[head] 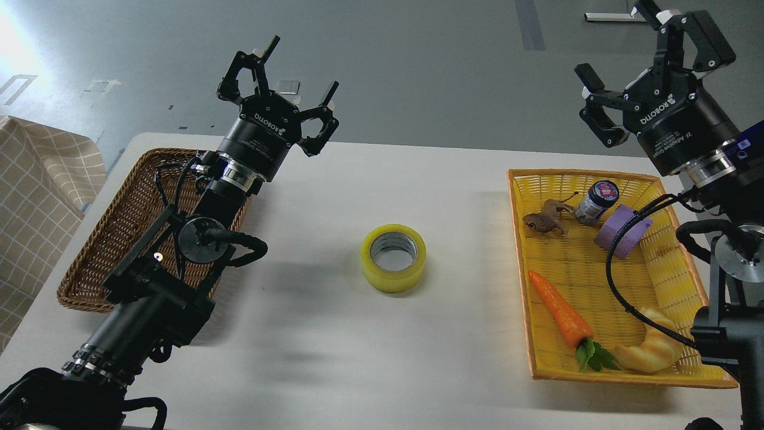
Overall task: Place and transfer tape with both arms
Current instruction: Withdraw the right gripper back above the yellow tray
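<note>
The tape [393,258], a yellow translucent roll with a grey core, lies flat on the white table [334,358] near its middle. My left gripper [301,67] is open and empty, raised above the table's far left, well away from the tape. My right gripper [618,37] is open and empty, raised high above the far end of the yellow tray [518,239], well to the right of the tape.
A brown wicker basket [101,239] sits at the left under my left arm. The yellow tray holds a toy carrot [558,310], a croissant toy [650,349], a purple block [621,230], a small jar [595,202] and a brown toy animal [542,221].
</note>
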{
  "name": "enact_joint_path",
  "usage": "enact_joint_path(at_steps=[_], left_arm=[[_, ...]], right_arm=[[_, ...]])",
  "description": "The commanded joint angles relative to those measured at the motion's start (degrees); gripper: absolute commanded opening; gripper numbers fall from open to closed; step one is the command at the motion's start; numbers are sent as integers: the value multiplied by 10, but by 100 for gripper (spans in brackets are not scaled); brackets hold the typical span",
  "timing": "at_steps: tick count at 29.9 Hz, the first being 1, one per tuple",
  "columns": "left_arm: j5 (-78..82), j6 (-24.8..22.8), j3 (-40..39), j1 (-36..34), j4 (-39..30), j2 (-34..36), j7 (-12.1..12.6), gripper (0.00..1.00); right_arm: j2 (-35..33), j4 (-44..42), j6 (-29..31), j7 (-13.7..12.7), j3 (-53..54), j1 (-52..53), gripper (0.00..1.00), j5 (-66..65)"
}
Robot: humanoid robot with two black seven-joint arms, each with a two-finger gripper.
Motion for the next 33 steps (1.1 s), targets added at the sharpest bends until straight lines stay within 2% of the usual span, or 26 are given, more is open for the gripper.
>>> enact_joint_path(at_steps=[1,9,16,23,33], left_arm=[[0,0,0,0,0,-2,-1,98],[1,0,1,0,1,4,1,98],[2,0,1,0,2,7,1,98],[3,0,2,-3,3,9,9,98],[3,0,1,-1,3,20,6,98]], right_arm=[[9,-30,0,0,4,4,99,100],[26,-90,0,0,10,5,100,241],[26,-92,0,-6,7,-27,100,326],[26,-92,0,-7,10,-56,100,344],[26,-91,0,-7,15,-73,100,352]])
